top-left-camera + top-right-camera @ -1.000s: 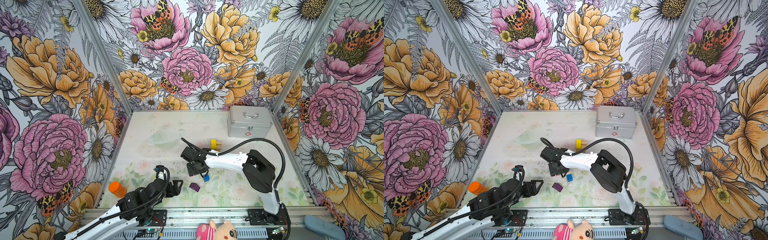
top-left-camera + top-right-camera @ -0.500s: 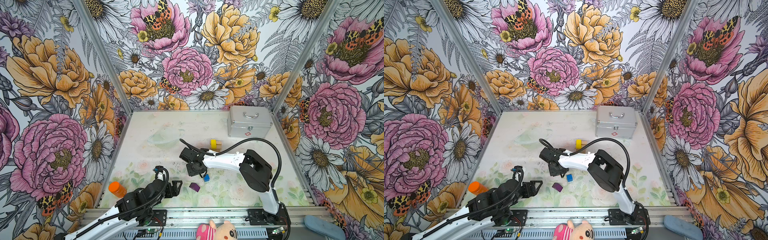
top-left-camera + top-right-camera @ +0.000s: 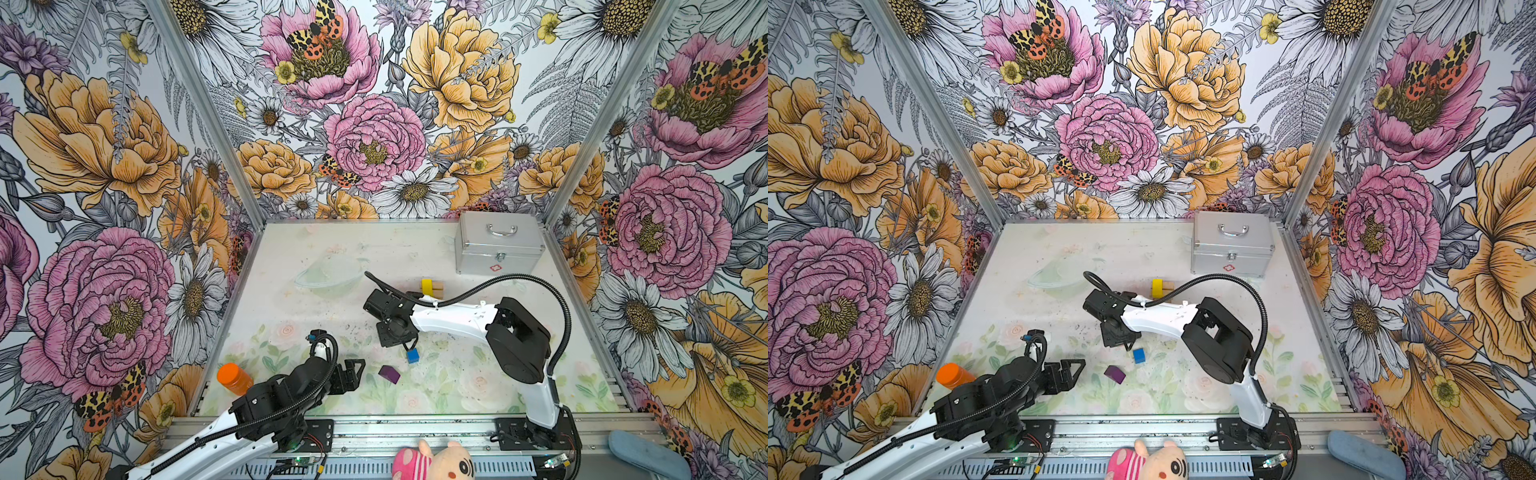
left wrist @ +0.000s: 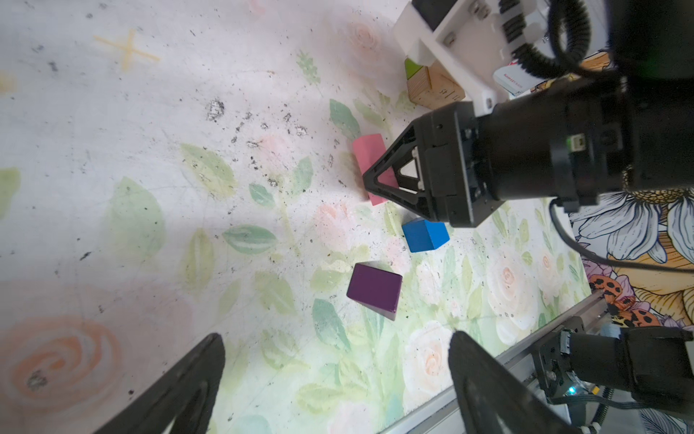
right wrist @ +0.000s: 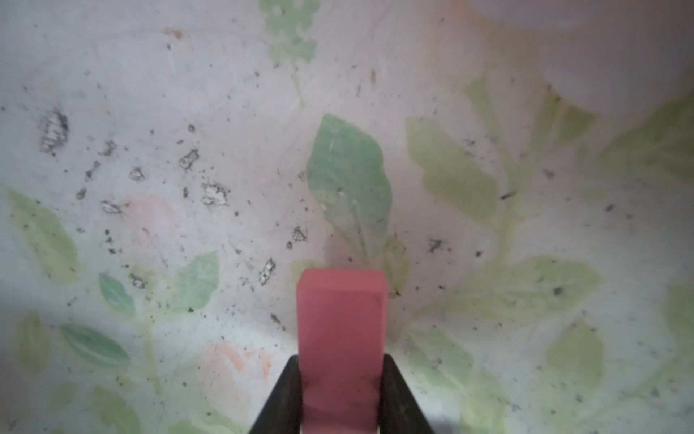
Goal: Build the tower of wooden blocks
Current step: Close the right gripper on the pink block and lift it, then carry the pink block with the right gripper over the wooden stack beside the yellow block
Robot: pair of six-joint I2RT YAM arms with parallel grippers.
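Contact! The right gripper (image 5: 340,370) has just pinched shut on the pink block (image 5: 341,312). A second ago those jaws stood wider. Now both black fingers (image 5: 283,398) press against the block's long sides, and most of its length pokes out ahead of them. The arm has also slid a touch towards the far edge of the desk (image 3: 291,257).

The block sits about mid-desk, and I can't tell whether it is off the surface yet or still resting there. What this means is that the pick looks made, and the carry comes next.

The target is the tower (image 3: 432,286), towards the far edge and just in front of the silver case (image 3: 498,245) in the far right corner. Only a yellow piece against plain tan blocks shows past the arm in both top views, so it looks like early days for the build. The arm will have to swing back over its own reach without clipping that stack.

The blue block (image 4: 424,235) lies just beside the closed gripper on the near side, and the purple block (image 4: 373,289) lies closer to the near edge. Both are loose and waiting.

The left gripper (image 4: 338,375) hangs near the near edge with its fingers spread wide and nothing between them. The orange-capped bottle (image 3: 235,378) stands off by the near left corner.
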